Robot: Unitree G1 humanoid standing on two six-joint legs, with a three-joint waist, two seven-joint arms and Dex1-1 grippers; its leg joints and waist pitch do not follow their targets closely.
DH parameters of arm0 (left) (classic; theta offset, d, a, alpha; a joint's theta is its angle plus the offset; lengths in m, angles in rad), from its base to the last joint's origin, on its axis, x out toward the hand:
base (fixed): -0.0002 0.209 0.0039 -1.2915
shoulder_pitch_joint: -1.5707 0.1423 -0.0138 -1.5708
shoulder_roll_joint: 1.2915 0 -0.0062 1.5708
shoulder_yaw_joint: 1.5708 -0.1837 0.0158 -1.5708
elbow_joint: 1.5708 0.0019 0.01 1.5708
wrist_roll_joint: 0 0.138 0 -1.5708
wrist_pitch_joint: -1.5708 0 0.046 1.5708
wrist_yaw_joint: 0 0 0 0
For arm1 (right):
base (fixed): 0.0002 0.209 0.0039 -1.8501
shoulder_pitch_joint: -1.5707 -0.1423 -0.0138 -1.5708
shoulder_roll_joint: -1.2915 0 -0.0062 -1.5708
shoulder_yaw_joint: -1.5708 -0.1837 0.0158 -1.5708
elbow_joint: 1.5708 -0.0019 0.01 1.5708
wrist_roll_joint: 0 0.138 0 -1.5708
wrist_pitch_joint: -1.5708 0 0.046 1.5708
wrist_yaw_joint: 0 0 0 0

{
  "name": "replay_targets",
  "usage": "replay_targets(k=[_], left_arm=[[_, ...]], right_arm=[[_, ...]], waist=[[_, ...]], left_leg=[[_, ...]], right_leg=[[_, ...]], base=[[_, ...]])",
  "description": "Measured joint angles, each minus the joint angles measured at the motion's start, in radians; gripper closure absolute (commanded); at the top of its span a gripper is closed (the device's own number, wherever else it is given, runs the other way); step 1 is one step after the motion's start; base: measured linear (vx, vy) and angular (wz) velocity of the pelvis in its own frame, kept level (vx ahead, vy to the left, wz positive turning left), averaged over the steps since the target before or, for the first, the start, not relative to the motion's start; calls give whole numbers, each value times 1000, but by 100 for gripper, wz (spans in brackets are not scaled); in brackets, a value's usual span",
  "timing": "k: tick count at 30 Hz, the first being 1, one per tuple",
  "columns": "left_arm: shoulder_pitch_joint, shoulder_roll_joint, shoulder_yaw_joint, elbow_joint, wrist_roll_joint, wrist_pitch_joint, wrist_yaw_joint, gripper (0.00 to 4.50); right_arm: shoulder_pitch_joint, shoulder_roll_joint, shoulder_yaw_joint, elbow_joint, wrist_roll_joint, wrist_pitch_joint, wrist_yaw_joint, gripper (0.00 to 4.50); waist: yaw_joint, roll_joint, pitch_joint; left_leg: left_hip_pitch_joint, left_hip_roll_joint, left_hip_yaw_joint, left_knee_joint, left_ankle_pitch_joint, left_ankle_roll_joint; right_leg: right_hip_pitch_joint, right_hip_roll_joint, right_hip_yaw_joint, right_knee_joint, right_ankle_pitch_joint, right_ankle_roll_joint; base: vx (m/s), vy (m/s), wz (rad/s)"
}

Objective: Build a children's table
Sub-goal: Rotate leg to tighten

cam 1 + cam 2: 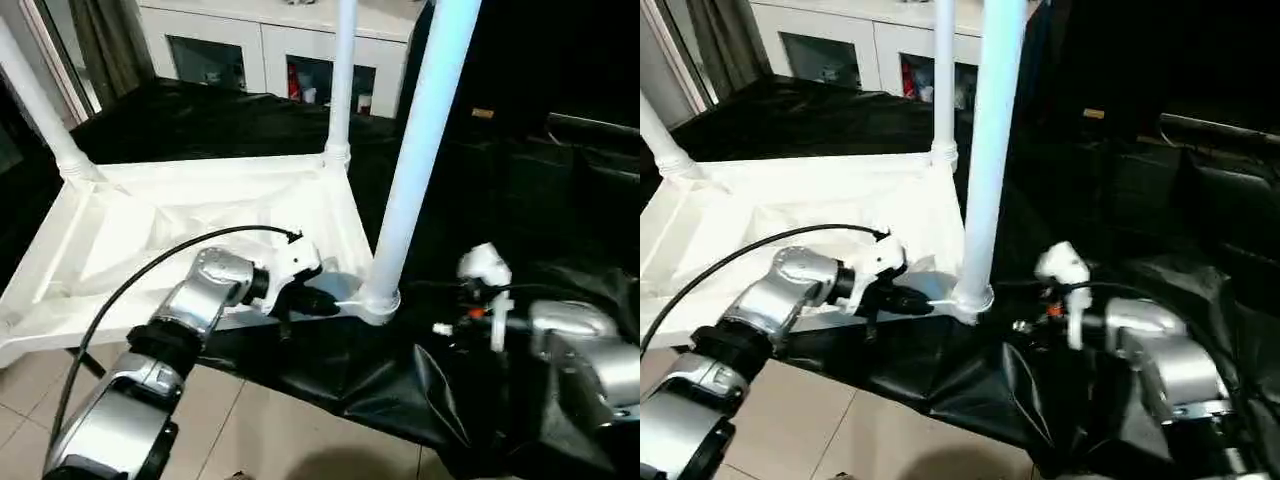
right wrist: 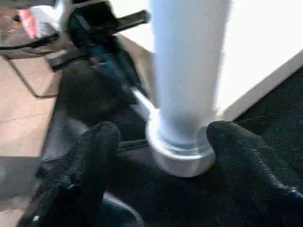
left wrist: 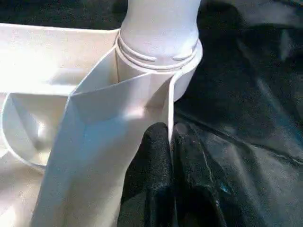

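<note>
We see the children's table (image 1: 200,240) lying upside down on the black-draped table (image 1: 200,120), its ribbed underside facing up. Going left to right, one leg (image 1: 40,110) rises from the far-left corner socket, a second leg (image 1: 342,80) stands at the far-right corner, and a third, nearest leg (image 1: 420,150) sits in the near-right socket (image 1: 378,300). The near-left corner lies beyond the picture's edge, so we cannot tell whether a fourth leg is fitted; we judge at least three of four done.

Our left gripper (image 3: 168,156) is pinched tight on the tabletop's thin side rim (image 3: 168,104), just beside that near socket, steadying the top. Further right, our right gripper (image 2: 161,142) has its fingers (image 2: 99,142) spread wide on either side of the nearest leg's base, with gaps showing and no grip on it. We judge the leg seated; what may remain is the fourth corner and turning the table upright.
</note>
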Motion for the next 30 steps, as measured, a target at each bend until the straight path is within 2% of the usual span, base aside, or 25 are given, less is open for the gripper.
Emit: replay_targets(k=[4, 11, 12, 14, 15, 27, 30], left_arm=[[12, 3, -11, -28, -1, 7, -22, 450], [21, 1, -17, -45, -7, 16, -25, 450], [21, 0, -17, -45, -7, 16, -25, 450], [21, -1, -17, -45, -6, 17, -25, 450], [21, -1, -18, -48, -6, 21, -25, 450], [28, 4, -18, -64, -7, 32, -28, 450], [28, 4, -18, -64, -7, 35, -25, 450]], right_arm=[[-10, 2, 9, 11, -21, -24, -24, 83], [-33, 75, 26, 34, -16, -27, -25, 83], [-41, 83, 32, 42, -14, -28, -27, 97], [-50, 89, 40, 53, -13, -29, -30, 97], [-54, 90, 41, 57, -13, -31, -31, 119], [-58, 91, 41, 88, -18, -64, -23, 224], [-54, 100, 38, 89, -20, -67, -40, 237]], waist=[[3, 0, 0], [2, 0, 0], [3, 0, 0], [3, 0, 0], [3, 0, 0], [2, 0, 0], [2, -1, 0]], left_leg=[[-1, 0, 0, 0, 0, 0], [-1, 0, 0, 1, 0, 1], [-1, 0, 0, 1, 0, 0], [-1, 0, 0, 1, 0, 0], [-1, 0, 0, 1, 0, 0], [-1, 0, 0, 1, 1, 2], [-1, 0, 0, 1, 1, 2]], right_leg=[[0, 0, 0, 0, 0, 0], [0, 0, 0, 0, -1, 0], [0, 0, 0, 0, -1, 0], [0, 0, 0, 0, -1, 0], [0, 0, 0, 0, -1, 0], [0, 0, 0, 0, -1, 0], [0, 0, 0, 1, -1, 0]], base=[[0, 0, 0], [0, 0, 0], [0, 0, 0], [0, 0, 0], [0, 0, 0], [0, 0, 0], [0, 0, 0]])
